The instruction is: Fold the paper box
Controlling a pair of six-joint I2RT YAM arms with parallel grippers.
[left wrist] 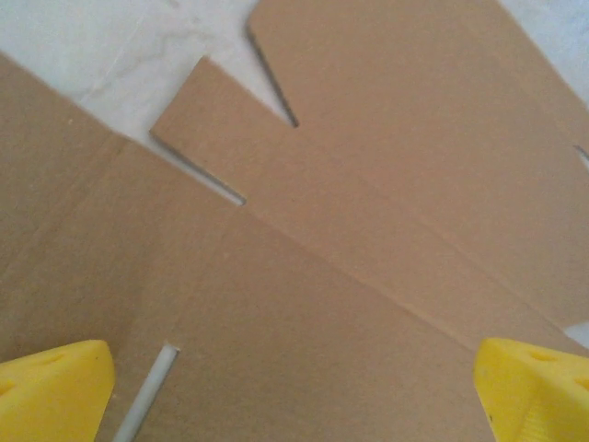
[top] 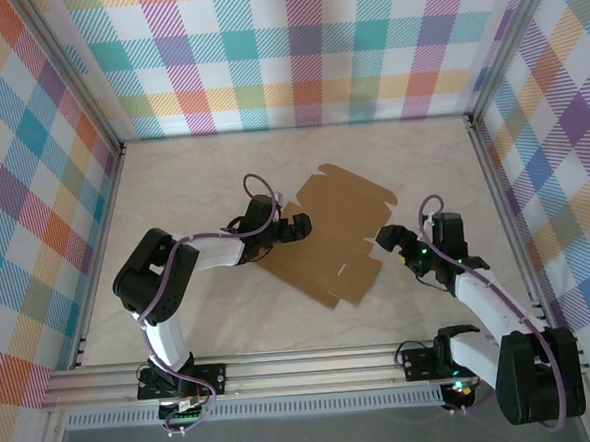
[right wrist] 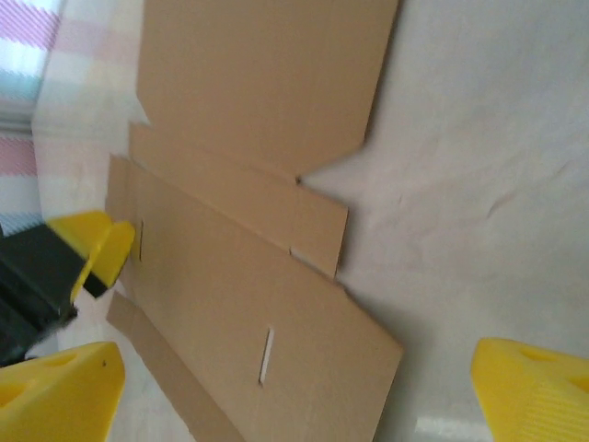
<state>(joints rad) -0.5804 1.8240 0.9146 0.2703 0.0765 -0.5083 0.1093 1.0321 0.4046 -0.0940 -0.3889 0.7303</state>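
Observation:
The paper box [top: 340, 218] lies flat and unfolded in the middle of the table, a brown die-cut cardboard sheet with flaps and slots. My left gripper [top: 297, 226] hovers open over its left edge. In the left wrist view the yellow fingertips [left wrist: 55, 387] stand wide apart above the paper box [left wrist: 368, 184], with nothing between them. My right gripper [top: 387, 240] is open at the sheet's right edge. Its wrist view shows the gripper [right wrist: 294, 396] straddling the near corner of the paper box [right wrist: 248, 92], where a narrow slot [right wrist: 266, 354] is cut. A yellow finger of the left gripper [right wrist: 97, 244] rests at the far side.
The beige marbled table [top: 192, 177] is enclosed by plaid walls [top: 295, 51] and aluminium frame posts. A metal rail [top: 304, 366] with both arm bases runs along the near edge. Bare tabletop lies behind and to both sides of the sheet.

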